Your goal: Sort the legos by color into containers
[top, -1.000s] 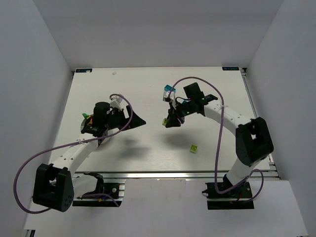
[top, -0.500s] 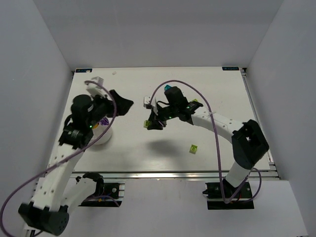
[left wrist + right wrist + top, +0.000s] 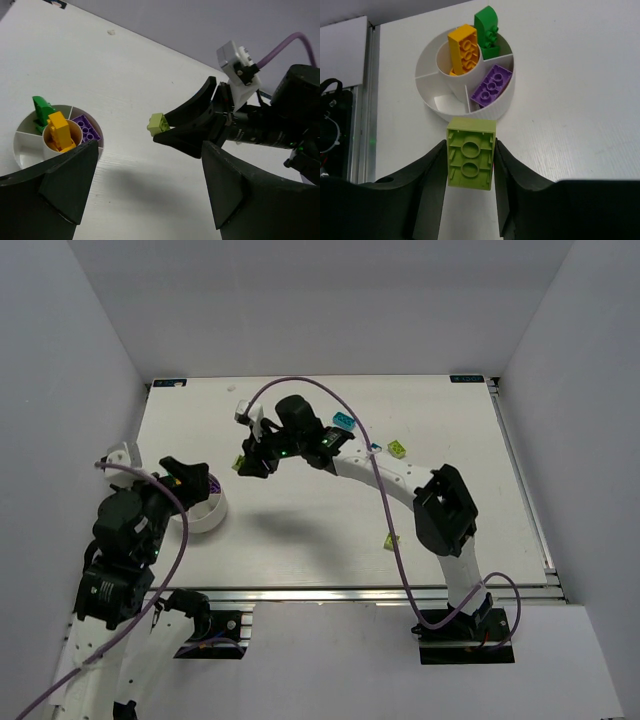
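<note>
My right gripper (image 3: 244, 466) is shut on a lime green brick (image 3: 471, 154), gripped by its long sides with its hollow underside facing the wrist camera. It hangs above the table just right of the white divided bowl (image 3: 427, 97). The bowl holds a yellow-orange brick (image 3: 463, 49) in its centre cup, a dark green brick (image 3: 487, 32) and a purple brick (image 3: 491, 86) in separate wedges. My left gripper (image 3: 150, 170) is open and empty, beside the bowl (image 3: 22, 150), looking at the held brick (image 3: 159, 123).
A cyan brick (image 3: 343, 421) and a yellow-green brick (image 3: 398, 449) lie at the back centre-right. Another lime brick (image 3: 391, 540) lies near the front, partly behind the right arm. The left arm's purple cable loops over the table's left edge.
The right arm has swept left across the table with the lime brick, ending close to the bowl. The left arm has drawn back left and risen.
</note>
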